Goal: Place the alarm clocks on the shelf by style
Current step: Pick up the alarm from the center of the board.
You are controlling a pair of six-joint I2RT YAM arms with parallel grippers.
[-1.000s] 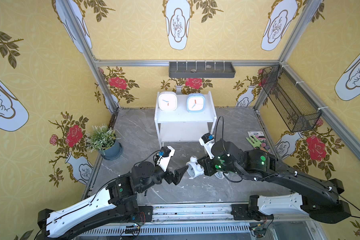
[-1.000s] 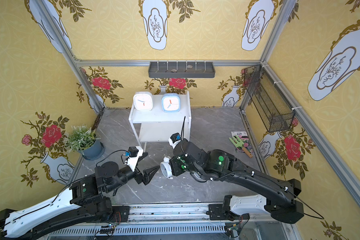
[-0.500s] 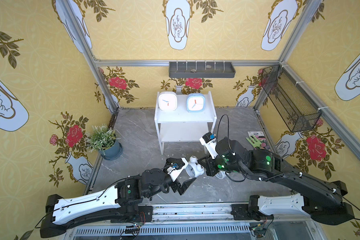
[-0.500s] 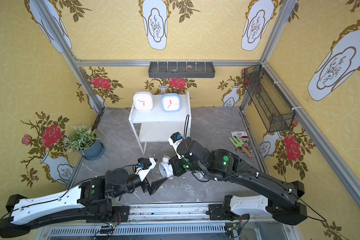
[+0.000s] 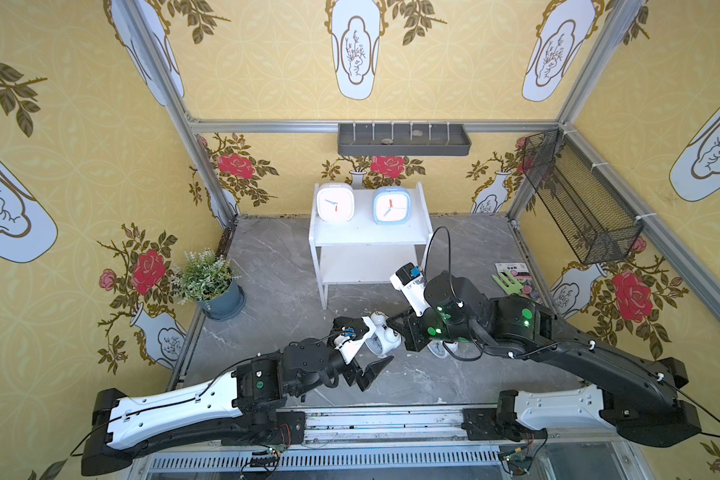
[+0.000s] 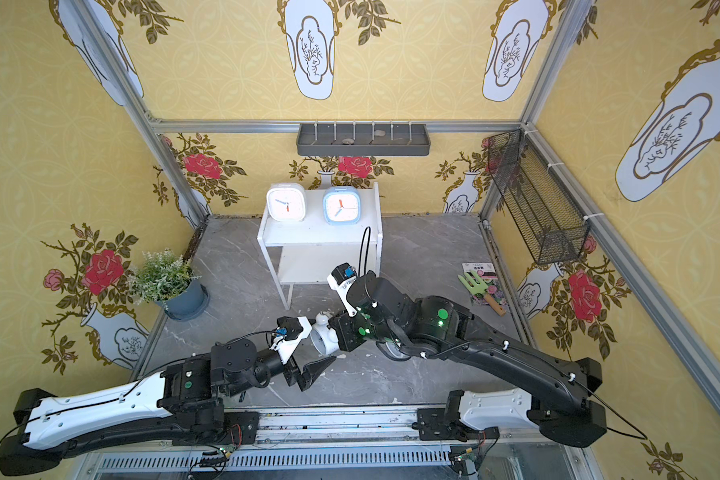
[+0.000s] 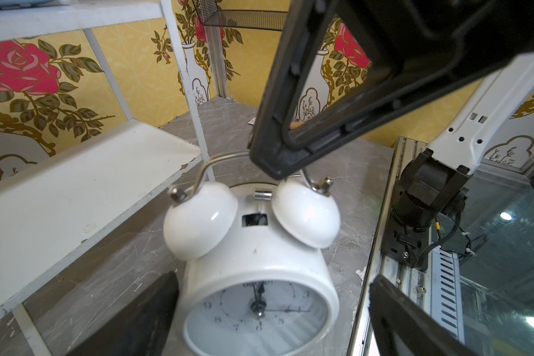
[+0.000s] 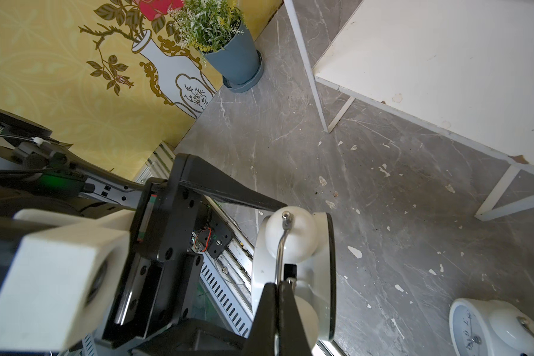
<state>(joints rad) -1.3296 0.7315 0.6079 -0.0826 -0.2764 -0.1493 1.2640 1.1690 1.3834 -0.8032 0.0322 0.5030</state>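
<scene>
My right gripper [image 8: 282, 285] is shut on the wire handle of a white twin-bell alarm clock [image 5: 381, 336], holding it well above the floor in front of the shelf [image 5: 371, 237]. My left gripper [image 7: 269, 323] is open, one finger on each side of that clock's body [image 7: 259, 277], whose face points at the left wrist camera. A second twin-bell clock [image 8: 490, 329] lies on the floor under the right arm. A white square clock [image 5: 335, 202] and a light blue square clock [image 5: 391, 205] stand on the shelf's top board. The lower board [image 5: 366, 264] is bare.
A potted plant [image 5: 208, 282] stands at the left wall. A seed packet with a green garden fork [image 5: 512, 282] lies at the right. A grey tray [image 5: 404, 139] hangs on the back wall and a black mesh basket [image 5: 578, 208] on the right wall.
My left arm has swung right and lower, bringing its open fingers round the twin-bell clock. The right gripper has stayed shut on the handle and has barely moved.
</scene>
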